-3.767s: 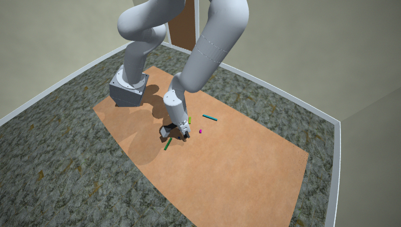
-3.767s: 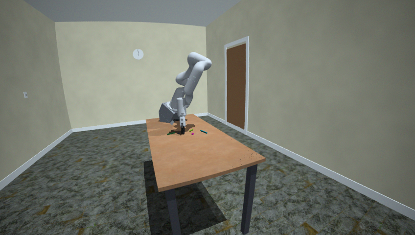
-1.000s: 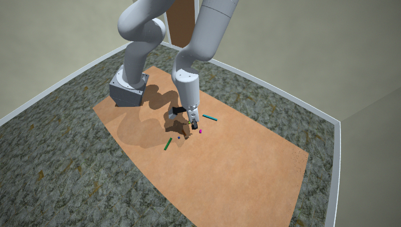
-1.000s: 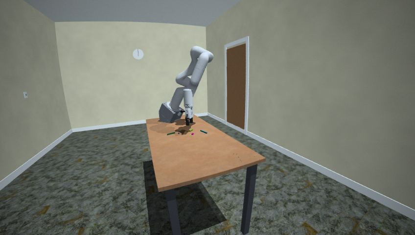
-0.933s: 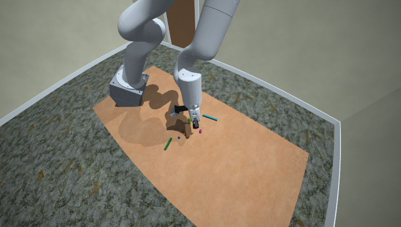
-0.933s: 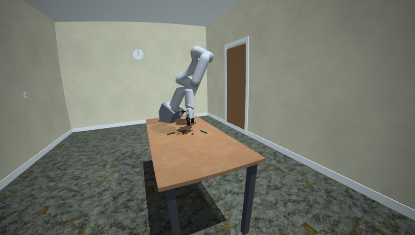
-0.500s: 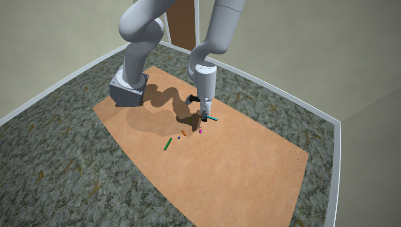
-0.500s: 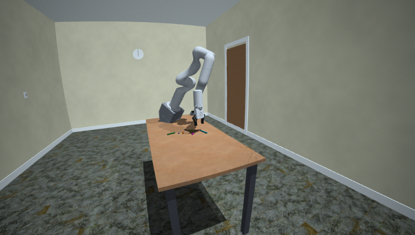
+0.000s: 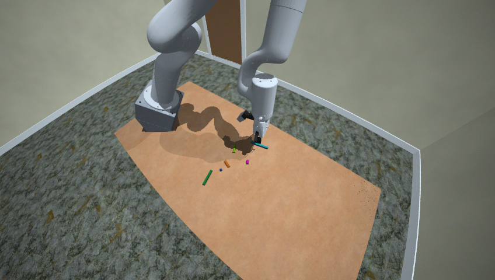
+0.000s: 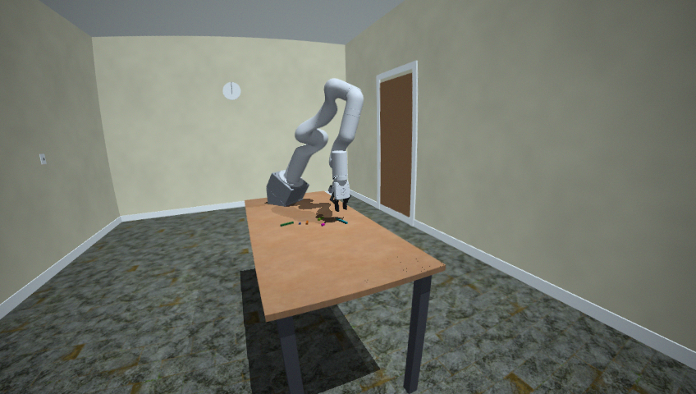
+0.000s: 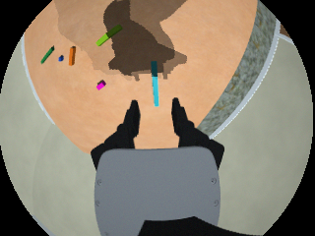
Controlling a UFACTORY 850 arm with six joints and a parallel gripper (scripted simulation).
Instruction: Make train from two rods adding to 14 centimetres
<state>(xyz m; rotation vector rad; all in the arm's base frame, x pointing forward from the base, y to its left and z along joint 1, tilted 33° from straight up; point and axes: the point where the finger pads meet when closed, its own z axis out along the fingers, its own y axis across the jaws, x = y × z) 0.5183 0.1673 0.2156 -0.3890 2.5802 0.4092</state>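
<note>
The turquoise rod [image 9: 260, 145] lies flat on the table, partly in the arm's shadow; it also shows in the wrist view [image 11: 156, 86] and in the exterior view [image 10: 341, 221]. My gripper [image 9: 257, 138] [image 11: 155, 106] hangs above it, fingers pointing down and partly open with nothing between them. In the exterior view my gripper [image 10: 340, 207] is clearly above the table top. The orange rod [image 9: 226, 163] lies apart to the left, also seen in the wrist view [image 11: 73, 55].
A lime rod [image 9: 234, 148], a magenta rod [image 9: 247, 161], a small blue rod [image 9: 220, 169] and a green rod [image 9: 207, 177] lie scattered left of the turquoise one. The robot base [image 9: 157, 111] stands at the table's far corner.
</note>
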